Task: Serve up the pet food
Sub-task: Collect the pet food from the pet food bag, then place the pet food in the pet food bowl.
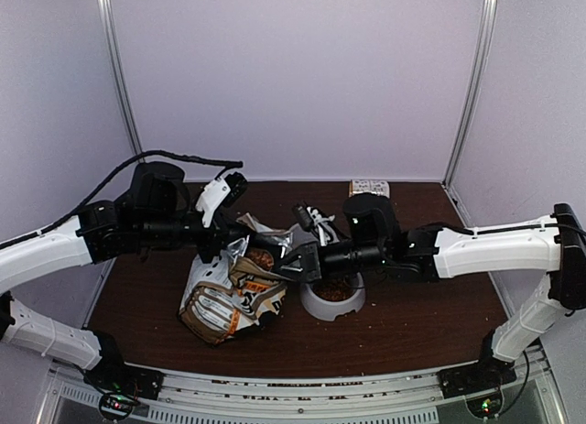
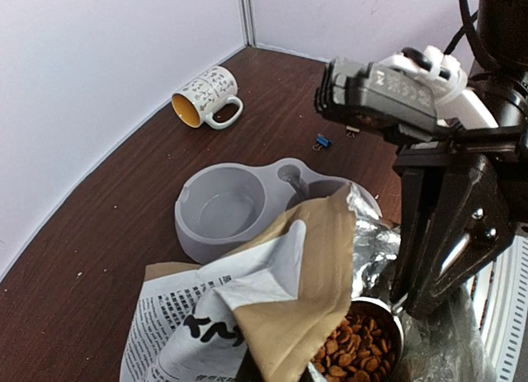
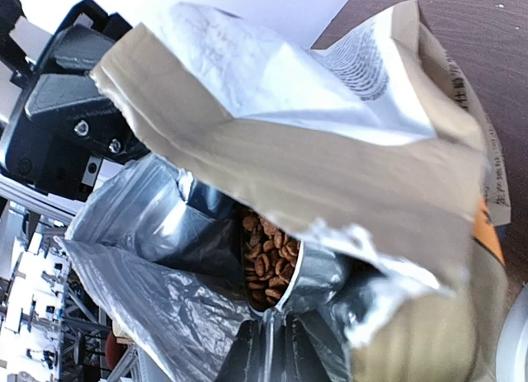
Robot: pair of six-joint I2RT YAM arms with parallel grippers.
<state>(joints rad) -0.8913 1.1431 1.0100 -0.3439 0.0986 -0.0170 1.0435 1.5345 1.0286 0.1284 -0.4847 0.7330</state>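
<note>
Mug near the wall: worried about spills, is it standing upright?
No, the mug lies on its side, its yellow inside showing.

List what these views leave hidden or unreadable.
Fingertips of the left gripper: left wrist view, under the bag flap.
Grey bowl's second compartment: left wrist view, mostly behind that flap.
Depth of the pet food: right wrist view, foil folds cover it.
Mug print: left wrist view, too small.

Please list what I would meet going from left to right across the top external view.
Left arm's white forearm → printed paper bag → grey bowl → right arm's white forearm. The parts that overlap above the bag and bowl are left out.
</note>
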